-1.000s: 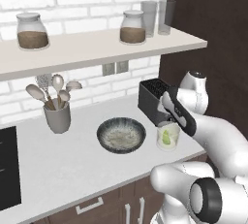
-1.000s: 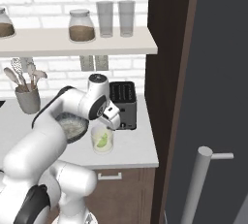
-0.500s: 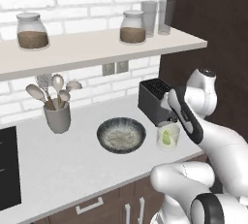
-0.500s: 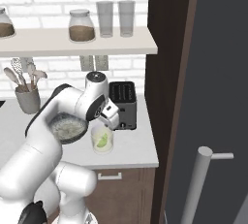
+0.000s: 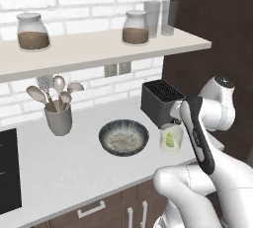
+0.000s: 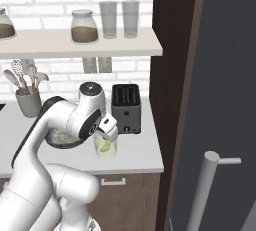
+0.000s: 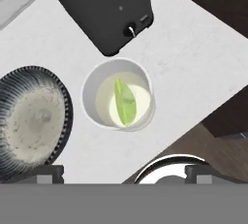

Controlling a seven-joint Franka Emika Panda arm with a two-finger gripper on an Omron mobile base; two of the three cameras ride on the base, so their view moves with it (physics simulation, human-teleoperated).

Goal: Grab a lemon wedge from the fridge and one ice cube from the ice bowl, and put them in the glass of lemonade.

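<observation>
Hovering with its fingers spread wide and empty, the hand (image 7: 125, 174) is looking straight down on the glass of lemonade (image 7: 119, 94) at frame centre, where the lemon wedge (image 7: 124, 102) is floating. To the left on the bench (image 7: 193, 58), the ice bowl (image 7: 30, 123) is sitting; any cube there would probably be slippery, light and best pinched across flat faces. No writing is showing on the toaster (image 7: 104, 7).

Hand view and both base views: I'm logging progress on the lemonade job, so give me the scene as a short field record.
glass: short clear tumbler of pale lemonade on the white counter
wedge: yellow-green lemon wedge inside the tumbler
bowl: wide dark-rimmed speckled ice bowl beside the tumbler; ice cube not discernible
toaster: black toaster behind the tumbler
gripper: two-finger gripper open above the tumbler, holding nothing
</observation>
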